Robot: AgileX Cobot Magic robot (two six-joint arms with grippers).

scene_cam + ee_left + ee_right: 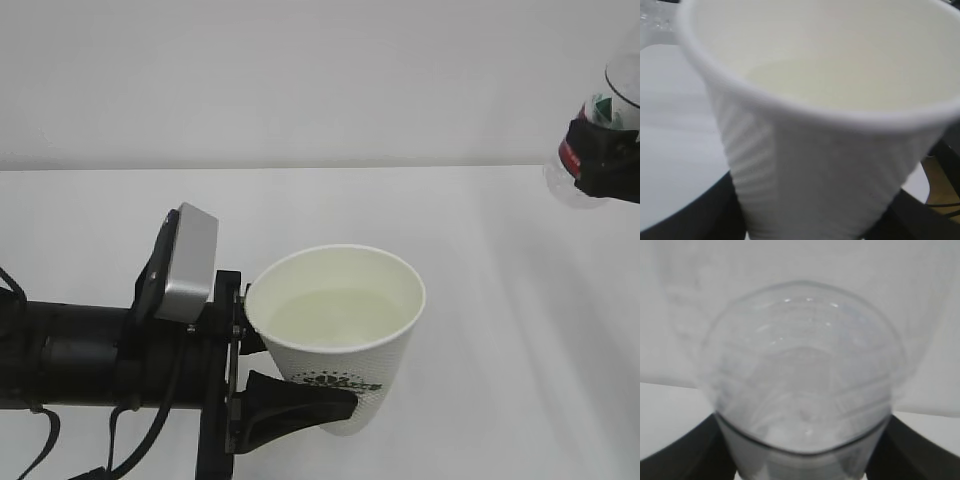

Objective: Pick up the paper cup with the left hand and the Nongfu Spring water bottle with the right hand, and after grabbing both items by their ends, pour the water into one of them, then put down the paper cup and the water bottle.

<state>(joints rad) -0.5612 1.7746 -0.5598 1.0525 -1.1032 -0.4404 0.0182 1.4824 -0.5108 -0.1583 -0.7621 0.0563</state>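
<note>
Paper cup (338,330) sat clamped between the dark fingers of the left gripper (262,375), which closed on its lower wall from the nine o'clock side in the exterior view, one finger visible under the logo and the other behind the rim's left edge. The cup stood upright and held a pale pool of water (335,315) reaching well up the inside. I judged it thin-walled and soft: the dimpled paper would buckle under a hard squeeze, and the liquid made it heavier and prone to slopping, so the low, moderate hold near the base looked right, provided it was kept level on the way down to the table (480,300). In the left wrist view the cup (830,165) filled the frame, with the fingers dark at six o'clock on either side of its taper.

Nongfu Spring water bottle (600,140) hung at two o'clock from the cup, well apart from it and high at the frame's right edge. The right gripper (608,160) pinched it across the body near the label. The bottle's top was cut off by the frame edge. In the right wrist view the clear ribbed bottle (805,385) sat between two dark fingers at seven and five o'clock. It looked light, smooth and somewhat springy, likely to slip if the hold slackened. No stream showed between bottle and cup.
</note>
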